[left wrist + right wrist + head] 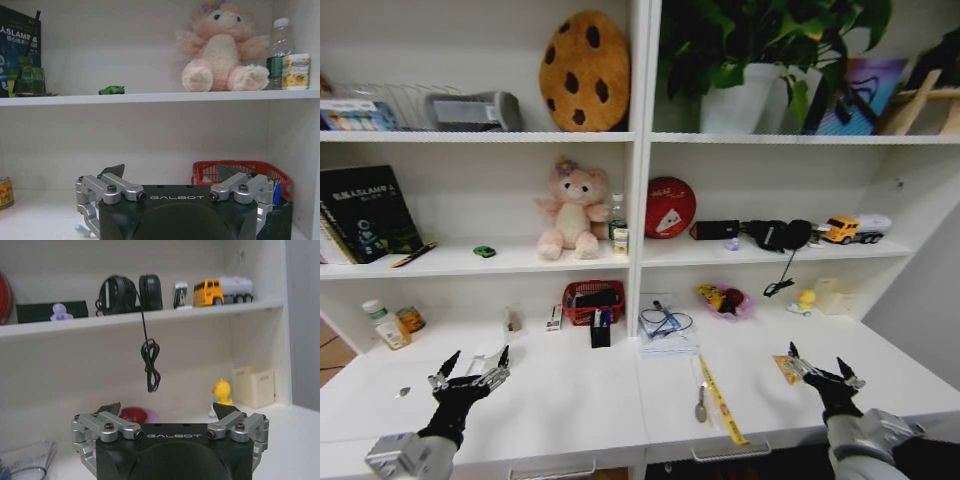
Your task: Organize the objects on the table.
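Note:
The white table (580, 405) carries scattered objects: a black holder with blue pens (601, 326), a spoon (700, 401), a yellow tape strip (722, 402) and a booklet with a cable (665, 330). On the shelf above sit a tiny green toy car (484, 251) (111, 90) and a clear bottle with a green label (616, 222) (278, 55). My left gripper (472, 368) (170, 172) hovers open over the table's left part, holding nothing. My right gripper (817, 362) (167, 409) is open and empty at the right, beside a small yellow packet (785, 368).
A red basket (593, 300) stands behind the pen holder. A pink bowl of toys (725, 300), a yellow duck (806, 300) and a cream box (838, 296) line the back right. A pill bottle (382, 322) and a can (411, 319) stand at the back left. Headphones' cord (150, 365) dangles from the shelf.

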{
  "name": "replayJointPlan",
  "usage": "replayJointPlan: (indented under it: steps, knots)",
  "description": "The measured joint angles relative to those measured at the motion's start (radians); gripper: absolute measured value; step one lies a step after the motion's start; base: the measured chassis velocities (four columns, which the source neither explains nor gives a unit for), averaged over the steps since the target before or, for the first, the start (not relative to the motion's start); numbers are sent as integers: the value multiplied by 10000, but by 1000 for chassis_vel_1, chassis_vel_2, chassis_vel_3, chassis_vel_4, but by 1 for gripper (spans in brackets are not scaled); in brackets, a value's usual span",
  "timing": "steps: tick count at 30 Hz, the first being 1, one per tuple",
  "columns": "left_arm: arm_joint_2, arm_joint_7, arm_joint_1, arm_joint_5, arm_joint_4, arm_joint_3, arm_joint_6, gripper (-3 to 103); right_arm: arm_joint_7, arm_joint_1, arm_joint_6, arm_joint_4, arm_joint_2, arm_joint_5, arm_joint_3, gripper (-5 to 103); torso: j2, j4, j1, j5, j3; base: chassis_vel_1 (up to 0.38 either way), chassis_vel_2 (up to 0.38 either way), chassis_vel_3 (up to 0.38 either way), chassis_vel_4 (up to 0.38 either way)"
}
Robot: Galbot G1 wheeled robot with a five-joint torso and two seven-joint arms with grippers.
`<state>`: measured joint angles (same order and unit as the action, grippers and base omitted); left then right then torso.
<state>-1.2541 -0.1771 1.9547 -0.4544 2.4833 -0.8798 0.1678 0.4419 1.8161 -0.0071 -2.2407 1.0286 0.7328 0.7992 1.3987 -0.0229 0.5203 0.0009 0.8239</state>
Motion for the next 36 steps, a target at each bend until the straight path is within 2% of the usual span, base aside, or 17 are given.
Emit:
replayJointPlan:
  steps: [1,2,3,4,5,7,14,21,26,28,29,30,31,33,34,35,36]
  knots:
    - [0,1,1,-1,0,0,0,100,192,-325,-702,20,-100,572,-85,100,-2,-2,2,0,2,-16,-131,50,96]
    - [0,1,1,-1,0,0,0,100,192,-325,-702,20,-100,572,-85,100,-2,-2,2,0,2,-16,-131,50,96]
    - [0,5,0,0,-1,1,0,100,604,-847,-1402,306,-244,1141,-147,100,-1,-9,1,-13,0,-30,-107,19,4]
    - [0,5,0,0,0,0,0,100,778,-1154,-1737,564,-331,1415,-170,100,-1,-7,1,-8,1,0,0,0,0]
    - [0,5,0,0,0,0,0,100,778,-1154,-1737,564,-331,1415,-170,100,-1,-7,1,-8,1,0,0,0,0]
    - [1,-3,0,0,0,-1,0,100,894,-2008,-2481,1566,-637,2029,-262,100,-3,0,4,-11,3,19,74,-35,-55]
    - [2,-7,0,0,-2,-3,0,100,275,-3341,-2834,3693,-1116,1897,-1035,100,-3,-1,5,-9,3,53,58,-30,-47]
    - [2,-5,0,0,0,-2,0,100,141,-3532,-2997,3975,-1154,1835,-1270,101,-3,-5,4,-8,3,0,0,0,0]
    - [2,-6,0,0,0,-1,0,100,80,-3250,-3019,3953,-1026,1507,-1413,80,-3,-4,4,-9,3,0,0,0,0]
    - [2,-6,-1,0,-1,-1,1,100,40,-3231,-3000,3974,-1019,1460,-1422,80,-3,-5,4,-9,2,0,0,0,0]
    - [2,-6,0,0,-1,-1,0,100,-19,-3208,-2969,4005,-1015,1413,-1427,70,-3,-5,4,-9,2,0,0,0,0]
    - [2,-6,0,0,-1,-1,0,100,-19,-3208,-2969,4005,-1015,1413,-1427,70,-3,-5,4,-9,2,0,0,0,0]
    - [2,-7,0,0,-1,-1,0,100,-119,-3202,-2941,4025,-1015,1412,-1424,64,-3,-4,4,-9,2,0,0,0,0]
    - [2,-7,0,0,-1,-1,0,100,-191,-3201,-2917,4036,-1020,1414,-1421,64,-3,-3,4,-9,2,0,0,0,0]
    - [2,-7,0,-1,0,-2,0,100,-415,-3204,-2820,4084,-1051,1413,-1395,52,-3,-3,4,-9,2,0,0,0,0]
    - [2,-7,0,0,-1,-1,0,100,-493,-3213,-2784,4105,-1067,1411,-1386,47,-3,-3,4,-9,2,0,0,0,0]
    - [2,-7,0,0,-1,-2,0,100,-532,-3220,-2768,4115,-1075,1410,-1383,47,-3,-3,4,-9,2,0,0,0,0]
